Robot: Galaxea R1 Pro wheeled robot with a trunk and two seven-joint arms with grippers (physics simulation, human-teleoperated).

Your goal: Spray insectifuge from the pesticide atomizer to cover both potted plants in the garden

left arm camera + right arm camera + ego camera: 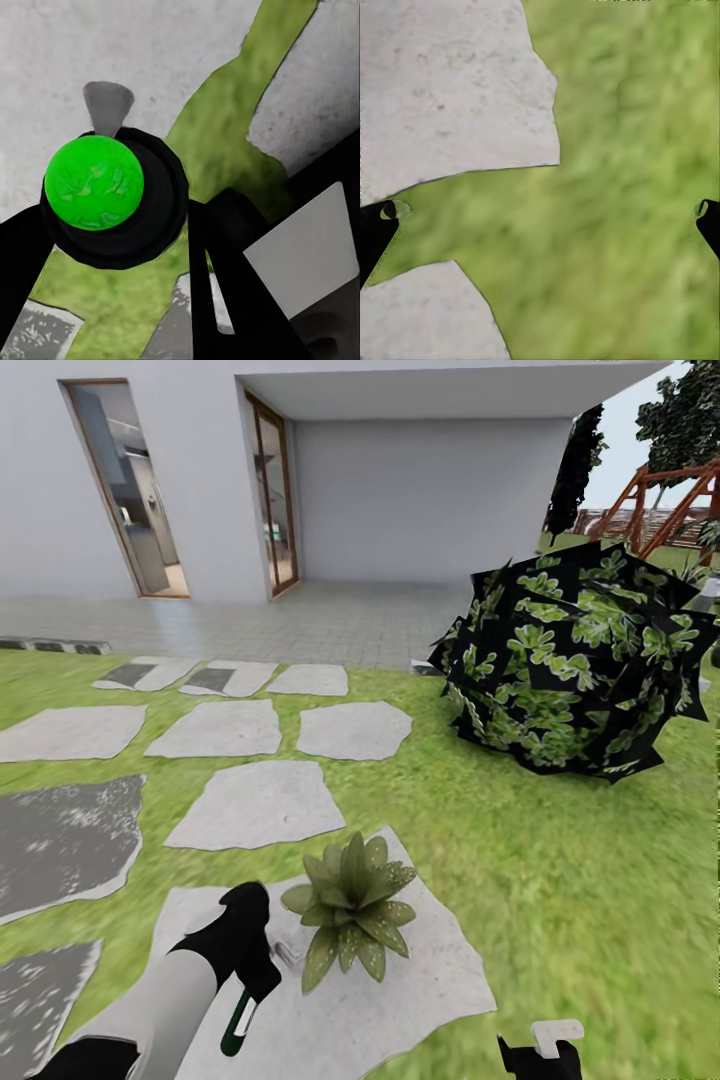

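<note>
Atomizer point(95, 187) between left jaws (beside plant point(350, 908)).

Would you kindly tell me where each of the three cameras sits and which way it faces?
Head view: on the robot's head, looking forward and down over the lawn, stepping slabs and a potted plant toward the house; the left arm shows.
Left wrist view: near the left pincer, looking down at the green-topped atomizer it holds, above slab and grass.
Right wrist view: near the right pincer, open, facing down at grass and slabs.
Shared: all three see grey slabs set in grass.
</note>
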